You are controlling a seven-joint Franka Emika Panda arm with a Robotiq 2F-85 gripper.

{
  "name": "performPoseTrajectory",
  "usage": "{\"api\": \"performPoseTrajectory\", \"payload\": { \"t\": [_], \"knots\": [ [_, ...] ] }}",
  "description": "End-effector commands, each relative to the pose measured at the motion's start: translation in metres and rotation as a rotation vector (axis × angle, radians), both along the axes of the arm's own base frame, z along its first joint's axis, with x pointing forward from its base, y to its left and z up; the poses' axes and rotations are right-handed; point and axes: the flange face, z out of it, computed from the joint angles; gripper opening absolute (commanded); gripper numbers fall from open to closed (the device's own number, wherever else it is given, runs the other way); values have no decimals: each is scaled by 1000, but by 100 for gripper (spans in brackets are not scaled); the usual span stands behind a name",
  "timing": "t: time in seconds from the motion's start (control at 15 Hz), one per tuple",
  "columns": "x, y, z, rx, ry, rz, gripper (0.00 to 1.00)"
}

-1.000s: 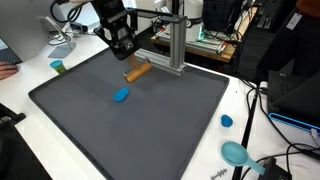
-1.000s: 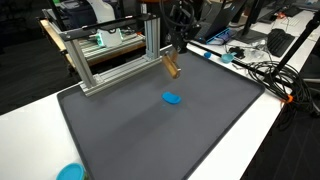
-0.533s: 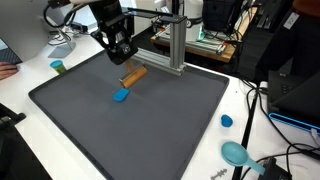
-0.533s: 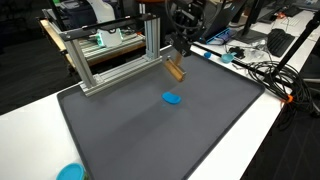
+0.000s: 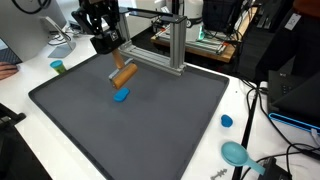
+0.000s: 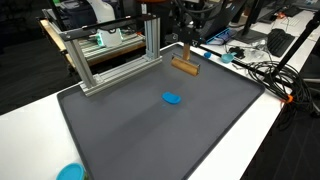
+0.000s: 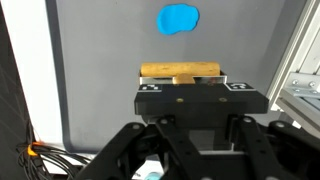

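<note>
My gripper point(image 5: 107, 36) is shut on a brown wooden roller point(image 5: 123, 76), held in the air above the dark grey mat point(image 5: 150, 130). In an exterior view the roller point(image 6: 184, 66) hangs roughly level under the fingers, near the mat's far edge. The wrist view shows the roller point(image 7: 180, 71) lying crosswise just beyond the black gripper body, with a blue oval piece point(image 7: 179, 19) on the mat past it. That blue piece point(image 5: 121, 95) point(image 6: 173, 98) rests flat on the mat, just below and in front of the held roller, apart from it.
An aluminium frame point(image 5: 172, 45) point(image 6: 110, 60) stands along the mat's back edge, close to the gripper. A small blue cap point(image 5: 227, 121) and a teal dish point(image 5: 235, 153) lie off the mat, as does a green cup point(image 5: 58, 67). Cables point(image 6: 275, 75) crowd one side.
The gripper has swung sideways along the back of the mat with the roller in it, and the roller has turned from slanted to nearly level. The blue piece has stayed put.
</note>
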Motion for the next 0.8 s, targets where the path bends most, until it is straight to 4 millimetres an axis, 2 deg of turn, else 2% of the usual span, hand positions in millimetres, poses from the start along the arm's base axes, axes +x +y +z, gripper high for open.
{"api": "performPoseTrajectory", "payload": {
  "t": [0.0,0.07,0.13,0.27,0.33,0.73],
  "knots": [
    [4,-34,15,76,-89,-5,22],
    [2,-26,4,31,-35,-6,47],
    [3,-34,5,43,-53,-12,47],
    [4,-38,6,50,-63,-16,47],
    [5,-42,0,29,-68,-19,22],
    [-1,-85,-40,34,-62,-38,22]
  ]
}}
